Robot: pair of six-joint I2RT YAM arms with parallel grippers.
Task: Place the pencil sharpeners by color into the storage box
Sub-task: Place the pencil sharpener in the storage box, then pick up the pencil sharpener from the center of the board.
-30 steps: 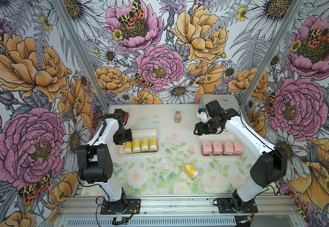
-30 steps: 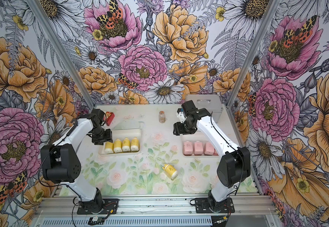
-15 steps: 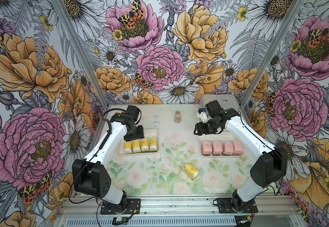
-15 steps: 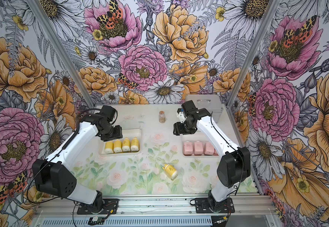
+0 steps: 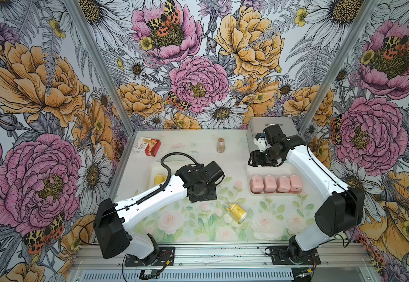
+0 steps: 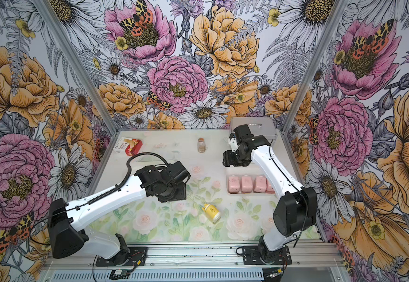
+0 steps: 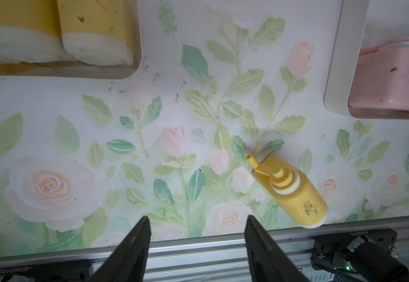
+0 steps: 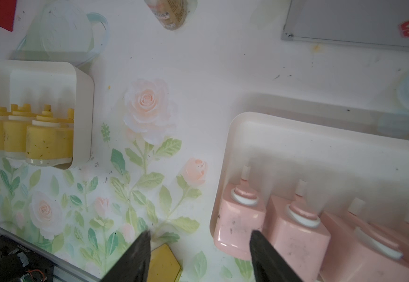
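Observation:
One yellow pencil sharpener (image 5: 236, 211) (image 7: 296, 193) lies loose on its side on the mat, toward the front. Several more yellow ones (image 8: 47, 139) stand in the left white storage box (image 5: 155, 166), mostly hidden under my left wrist (image 5: 199, 180) in both top views. Several pink sharpeners (image 5: 275, 183) (image 8: 242, 219) stand in a row in the right storage box (image 5: 248, 178). My left gripper (image 7: 197, 219) is open and empty, hanging above the mat behind and to the left of the loose sharpener. My right gripper (image 5: 253, 158) (image 8: 201, 234) is open and empty above the pink box's back left corner.
A small clear jar with brown filling (image 5: 220, 144) stands at the back middle. A red and white carton (image 5: 147, 146) lies at the back left, and a grey metal case (image 5: 271, 124) sits in the back right corner. The aluminium rail (image 7: 198, 246) runs along the front edge.
My left arm has swung from the far left end of the yellow box toward the table's middle and front, and its jaws have widened slightly. The right arm has moved slightly to the right.

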